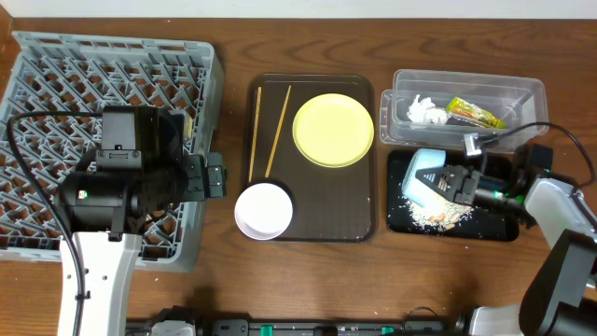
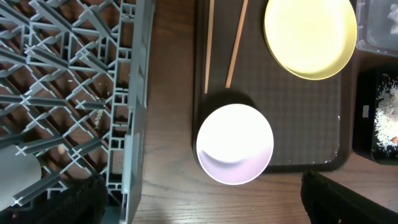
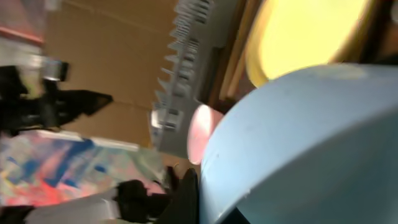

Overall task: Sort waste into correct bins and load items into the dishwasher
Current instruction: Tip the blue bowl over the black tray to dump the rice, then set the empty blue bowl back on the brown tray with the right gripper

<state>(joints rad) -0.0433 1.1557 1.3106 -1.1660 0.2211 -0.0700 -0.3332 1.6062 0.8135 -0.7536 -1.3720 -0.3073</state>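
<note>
Looking down from overhead first: the crumpled white tissue [image 1: 426,111] and the small green-and-orange snack wrapper [image 1: 476,114] are in the clear plastic rectangular tub [image 1: 532,93]. Whitish rice-like scraps [image 1: 437,217] lie in the shallow black rectangular tray [image 1: 494,227], so the waste sorting looks basically done to me. The right gripper [image 1: 457,184] is pinched tight on the light blue bowl [image 1: 424,177], which is tipped on its side over that black tray. The left gripper [image 1: 216,175] hangs spread wide with nothing in it, at the edge of the big square grey plastic dish rack [image 1: 56,84].

Left wrist view: the round pale yellow plate [image 2: 310,37], the white-pinkish bowl [image 2: 235,152] and the two thin wooden chopsticks [image 2: 209,43] all sit on the dark brown serving tray [image 2: 292,124], not loaded yet. There's a pale round thing [image 2: 18,171] in the rack, maybe the cup, but I can't tell.

Right wrist view: pretty blurry, mostly the blue bowl filling the frame.

So I'd say the loading has barely begun.
</note>
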